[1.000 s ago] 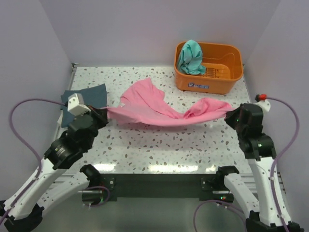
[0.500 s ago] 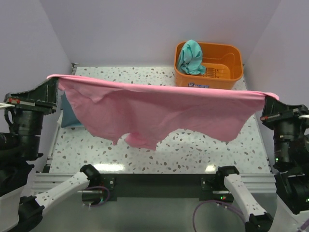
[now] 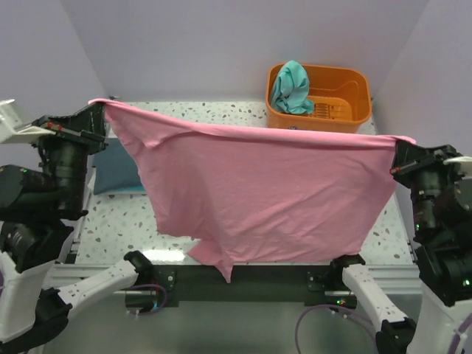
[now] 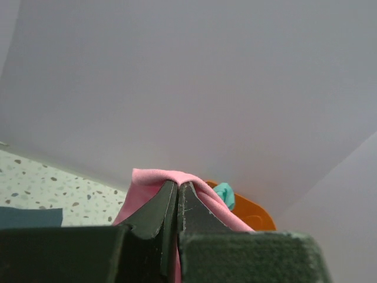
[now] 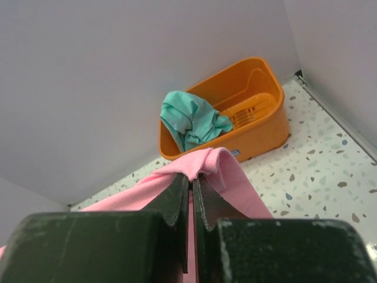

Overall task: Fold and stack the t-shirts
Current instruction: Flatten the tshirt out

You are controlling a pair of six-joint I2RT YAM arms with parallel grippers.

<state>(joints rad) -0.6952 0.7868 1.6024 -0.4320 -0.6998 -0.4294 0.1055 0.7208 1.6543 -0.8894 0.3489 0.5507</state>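
Pink t-shirt (image 3: 258,199) hangs spread in mid-air btwn both arms, above the counter (image 3: 118,217). Top edge taut, lower hem uneven w/ a point at bottom. Left claw (image 3: 102,112) is pinched closed on one top corner, right claw (image 3: 398,147) on the other. Teal t-shirt (image 3: 291,87) is bunched in the orange basket (image 3: 354,74). Slate t-shirt (image 3: 118,173) lies on counter at left.

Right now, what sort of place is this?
Likely a robot lab test cell: speckled tabletop boxed by plain walls, orange basket holding a teal t-shirt, pink t-shirt stretched between left pincer and right pincer.
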